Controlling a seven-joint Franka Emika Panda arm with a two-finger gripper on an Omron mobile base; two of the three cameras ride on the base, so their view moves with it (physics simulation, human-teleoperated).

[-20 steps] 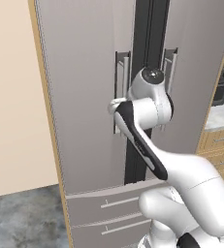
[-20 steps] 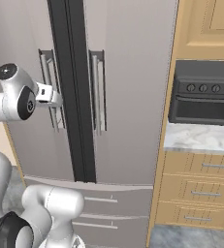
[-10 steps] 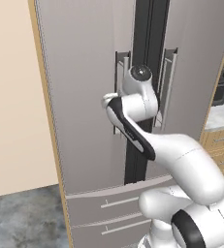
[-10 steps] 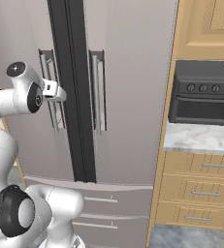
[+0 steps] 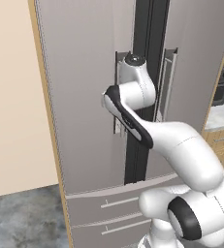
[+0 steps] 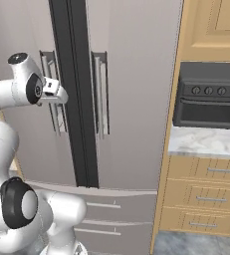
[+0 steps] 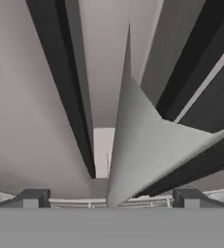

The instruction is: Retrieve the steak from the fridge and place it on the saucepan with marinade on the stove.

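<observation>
- We are working on the first step of the task, opening the fridge [image 6: 136, 74]; both of its doors are shut, so the steak, presumably inside, is hidden from us.
- We are holding our gripper [image 6: 61, 93] right at the left door's bar handle [image 6: 51, 94], near the dark seam between the doors.
- In the hand view our fingertips [image 7: 31, 197] are standing wide apart, fully spread, with the grey bar of the handle [image 7: 133, 145] running up between them; they are gripping nothing yet, and we cannot tell whether either pad is touching the bar.
- In the left base view our wrist is hiding most of the handle [image 5: 117, 87], so we are relying on the hand view for alignment.
- We judge that the next move calls for closing the fingers on the bar, then pulling in an arc about the door's hinge on its outer edge, not straight back.
- The black oven [image 6: 208, 94] is sitting on the counter [image 6: 201, 142] to the right; the saucepan and stove are lying outside these views.
</observation>
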